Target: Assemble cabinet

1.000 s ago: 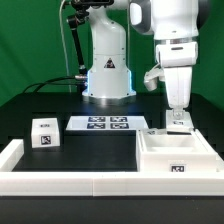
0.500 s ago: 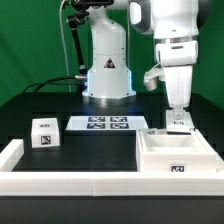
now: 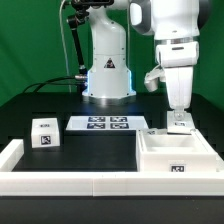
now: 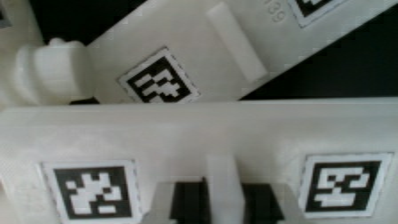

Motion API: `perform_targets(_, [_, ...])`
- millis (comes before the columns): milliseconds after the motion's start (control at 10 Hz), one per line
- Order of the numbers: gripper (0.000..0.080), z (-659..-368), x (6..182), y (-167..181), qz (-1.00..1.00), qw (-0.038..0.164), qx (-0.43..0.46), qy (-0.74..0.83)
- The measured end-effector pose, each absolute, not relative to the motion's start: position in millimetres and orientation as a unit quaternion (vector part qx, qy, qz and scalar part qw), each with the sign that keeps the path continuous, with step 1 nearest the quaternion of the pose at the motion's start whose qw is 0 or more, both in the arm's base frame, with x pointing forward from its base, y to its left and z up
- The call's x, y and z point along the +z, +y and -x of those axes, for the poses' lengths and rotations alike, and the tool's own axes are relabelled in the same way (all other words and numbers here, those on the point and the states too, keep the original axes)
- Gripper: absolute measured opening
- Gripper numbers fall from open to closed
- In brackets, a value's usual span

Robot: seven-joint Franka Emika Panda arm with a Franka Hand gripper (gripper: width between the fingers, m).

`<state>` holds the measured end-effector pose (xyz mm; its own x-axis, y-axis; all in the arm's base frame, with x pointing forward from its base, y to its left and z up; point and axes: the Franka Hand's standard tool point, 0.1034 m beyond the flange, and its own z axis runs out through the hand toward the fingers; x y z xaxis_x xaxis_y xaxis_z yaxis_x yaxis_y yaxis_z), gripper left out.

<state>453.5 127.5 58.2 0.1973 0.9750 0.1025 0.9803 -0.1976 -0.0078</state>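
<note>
The cabinet's large white box (image 3: 175,156) sits at the exterior view's right, with a tag on its front wall. My gripper (image 3: 178,119) points straight down at the box's far edge. In the wrist view the two dark fingers (image 4: 185,203) clamp a thin white upright edge (image 4: 222,185) of a white tagged panel (image 4: 107,140), so the gripper (image 4: 222,205) is shut on it. Beyond it lies another white tagged panel (image 4: 178,70) with a round knob (image 4: 54,70). A small white tagged block (image 3: 43,133) stands on the table at the left.
The marker board (image 3: 108,124) lies flat in front of the robot base (image 3: 106,70). Long plain white border rails (image 3: 70,182) run along the table's front and left edge. Black cables hang behind at the left.
</note>
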Motion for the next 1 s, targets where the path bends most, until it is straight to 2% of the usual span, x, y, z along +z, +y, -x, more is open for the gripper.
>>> perform_targets(700, [0.007, -469.8, 60.5, 121.3, 0.773, 0.036, -0.035, -0.633])
perform_targets(1000, [0.007, -478.9, 56.0, 123.3, 0.772, 0.04, -0.036, -0.634])
